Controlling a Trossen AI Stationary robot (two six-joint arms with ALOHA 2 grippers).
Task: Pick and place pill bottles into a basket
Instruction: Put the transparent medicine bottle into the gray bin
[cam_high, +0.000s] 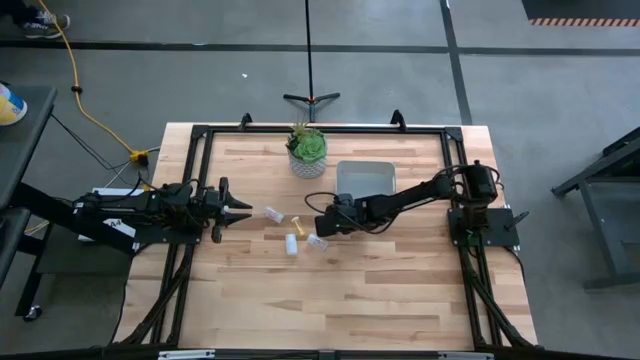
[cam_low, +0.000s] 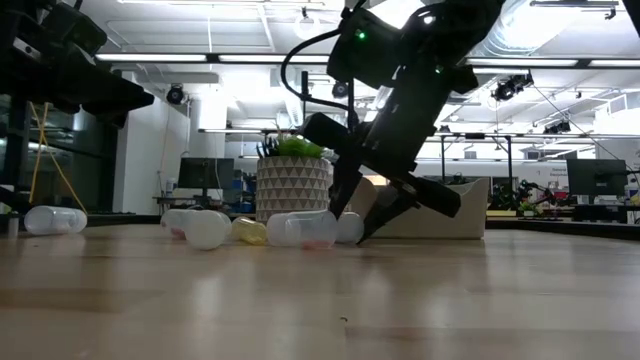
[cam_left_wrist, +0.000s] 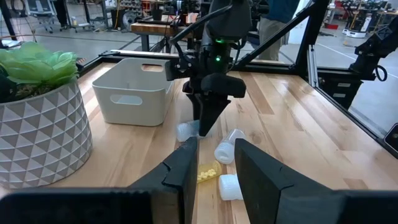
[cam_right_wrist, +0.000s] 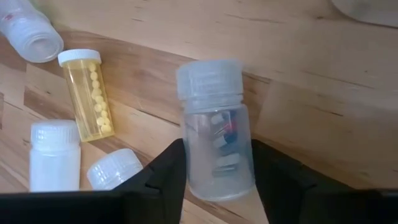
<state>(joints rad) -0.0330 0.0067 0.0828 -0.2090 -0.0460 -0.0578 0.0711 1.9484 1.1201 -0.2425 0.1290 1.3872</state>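
Right wrist view showed the right gripper spread astride a clear pill bottle lying just beside the basket. Light, stiff and probably slippery, it looked best pinched mid-body. The left gripper waited, spread, farther from the basket.

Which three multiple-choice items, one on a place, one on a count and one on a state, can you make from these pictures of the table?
1. The basket stands:
A. beside the potted plant
B. under the left arm
C. on the floor

2. How many pill bottles does the right wrist view show?
A. two
B. five
C. nine

3. The left gripper is:
A. shut on a bottle
B. inside the basket
C. open and empty

Answers:
1 A, the high view shows them side by side.
2 B, four lie beside the one at the right gripper.
3 C, nothing is held in the gap between its jaws.
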